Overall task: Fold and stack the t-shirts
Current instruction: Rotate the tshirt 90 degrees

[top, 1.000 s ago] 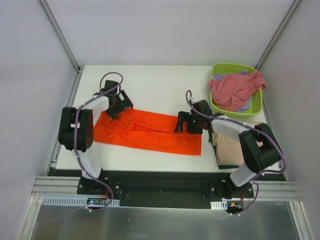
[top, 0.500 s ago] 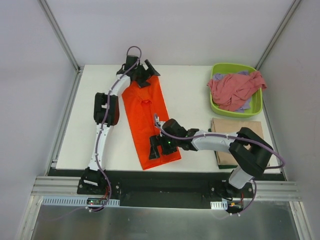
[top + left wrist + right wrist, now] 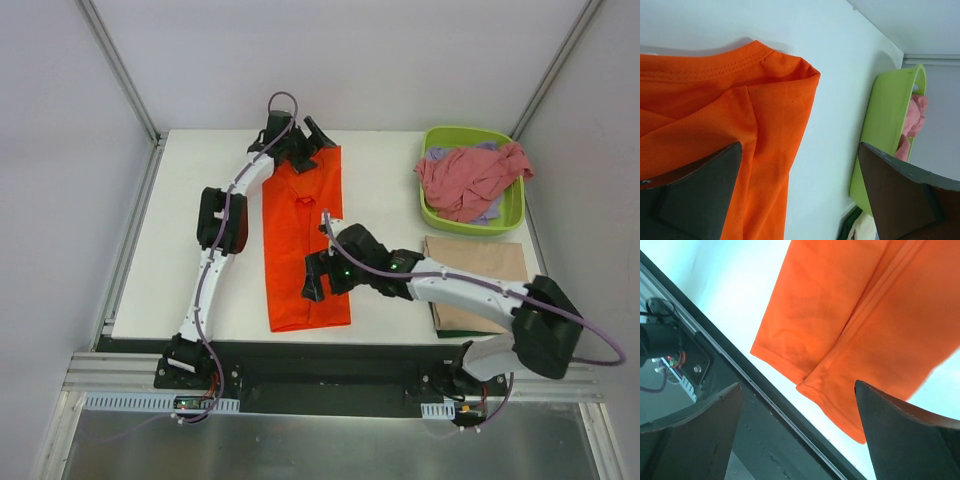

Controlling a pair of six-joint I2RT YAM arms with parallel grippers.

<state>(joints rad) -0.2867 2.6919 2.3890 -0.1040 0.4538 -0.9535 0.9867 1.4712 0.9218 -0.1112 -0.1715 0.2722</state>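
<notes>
Position of task item: bright orange cloth t-shirt [image 3: 303, 245] lies flat on white table top [image 3: 380, 180], folded lengthwise into a narrow strip running far to near, hem end close to the near edge.

Top cam only: my left gripper [image 3: 297, 143] sits over the collar end at the far side. My right gripper [image 3: 325, 278] is over the strip's lower part, arm reaching in from the right.

Left wrist cam adds: collar ribbing and a sleeve fold, cloth flat below. My fingers [image 3: 690, 200] are spread wide, nothing pinched.

Right wrist cam adds: doubled hem corner by the black frame [image 3: 760, 425] at the table's near edge. Fingers [image 3: 910, 440] likewise wide apart, holding nothing.

Surroundings: lime-green plastic tub [image 3: 470, 229] at far right, w/ a dusty pink shirt [image 3: 465, 180] heaped in it and lavender cloth [image 3: 440, 157] showing beneath. Nearer, a folded tan shirt [image 3: 480, 258] lies apart from the strip, dark green cloth edge [image 3: 470, 331] under it. My right forearm crosses the tan shirt, hiding part of it in top cam.
</notes>
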